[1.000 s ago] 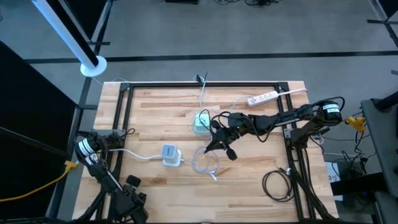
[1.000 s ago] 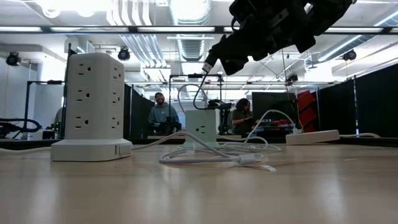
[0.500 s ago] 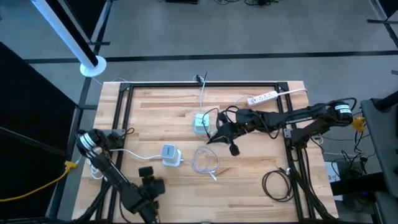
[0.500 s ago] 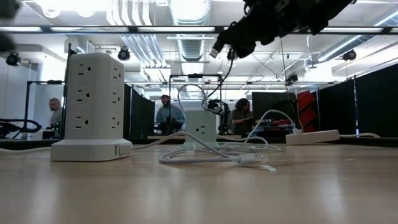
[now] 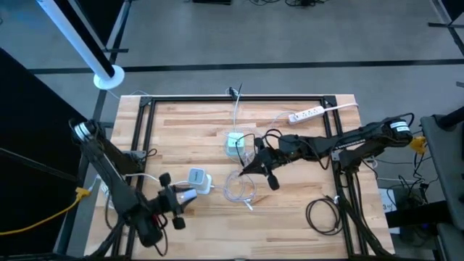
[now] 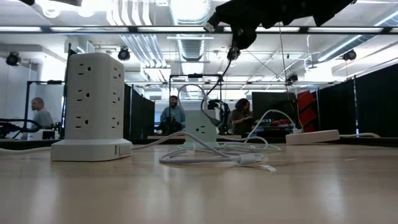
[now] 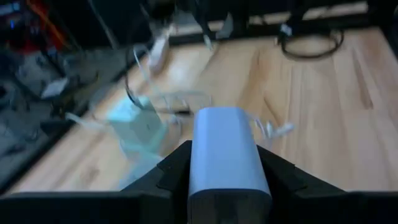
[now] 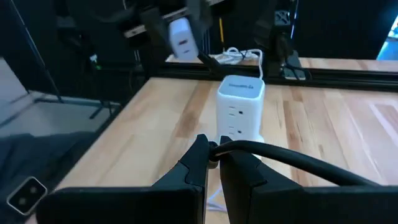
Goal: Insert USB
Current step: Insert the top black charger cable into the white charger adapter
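A white socket tower (image 5: 197,180) stands on its base near the table's middle left, large in the low view (image 6: 93,102). My left gripper (image 5: 185,194) holds a white charger block just near-left of it. In the left wrist view the block (image 7: 224,143) shows between its fingers (image 7: 177,167). A second, greenish-topped tower (image 5: 235,143) stands farther back (image 8: 241,106). My right gripper (image 5: 246,167) is raised beside that tower and shut on a black USB cable (image 8: 292,157). The cable's plug tip (image 6: 209,27) pokes out near the low view's top. My right gripper pinches the black cable's plug end (image 8: 219,149) between its two shut fingers. The fingers cover the plug body in the wrist view. The cable is lifted clear. It leaves the fingers sideways, and a length of it (image 6: 234,46) hangs slack below the gripper.
A loose white cable coil (image 5: 239,188) lies between the towers and the near edge. A flat white power strip (image 5: 304,114) lies at the far right. A black cable coil (image 5: 322,214) sits inside the right rail. Black frame rails (image 5: 148,130) border the table. People (image 6: 173,115) sit in the room behind.
My left arm has swung out of the near-left corner, and its gripper has moved right and toward the far edge, up to the white tower. My right gripper has risen with the plug, which now shows at the very top of the low view. Both towers have stayed put.
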Robot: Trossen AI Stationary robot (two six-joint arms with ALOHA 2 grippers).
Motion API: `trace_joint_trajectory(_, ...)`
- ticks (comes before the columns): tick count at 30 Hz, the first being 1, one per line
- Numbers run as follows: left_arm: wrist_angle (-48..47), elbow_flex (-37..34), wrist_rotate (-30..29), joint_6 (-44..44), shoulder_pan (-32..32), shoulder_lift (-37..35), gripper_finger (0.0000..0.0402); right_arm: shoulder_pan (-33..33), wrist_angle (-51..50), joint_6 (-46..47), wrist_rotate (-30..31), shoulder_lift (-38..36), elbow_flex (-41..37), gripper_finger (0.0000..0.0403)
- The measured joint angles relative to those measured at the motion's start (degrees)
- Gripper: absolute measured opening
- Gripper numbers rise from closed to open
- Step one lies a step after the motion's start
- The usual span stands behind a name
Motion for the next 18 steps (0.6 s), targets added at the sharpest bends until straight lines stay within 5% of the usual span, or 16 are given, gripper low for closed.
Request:
trace_joint_trajectory(3,10.15,-5.8,-4.0,10.03,-0.26,-6.62,0.0118,0.74,3.21,1.09,0.72,1.39,0.04,0.0014)
trace_joint_trajectory(10,36.68,-16.95,-0.64,35.59,0.46,-20.49,0.0118,-1.94,12.98,-4.46,0.85,7.02,0.02,0.0014)
trace_joint_trajectory(18,42.06,-21.74,7.71,41.97,3.43,-32.19,0.0118,-5.02,25.79,-5.67,0.67,11.8,0.27,0.0014)
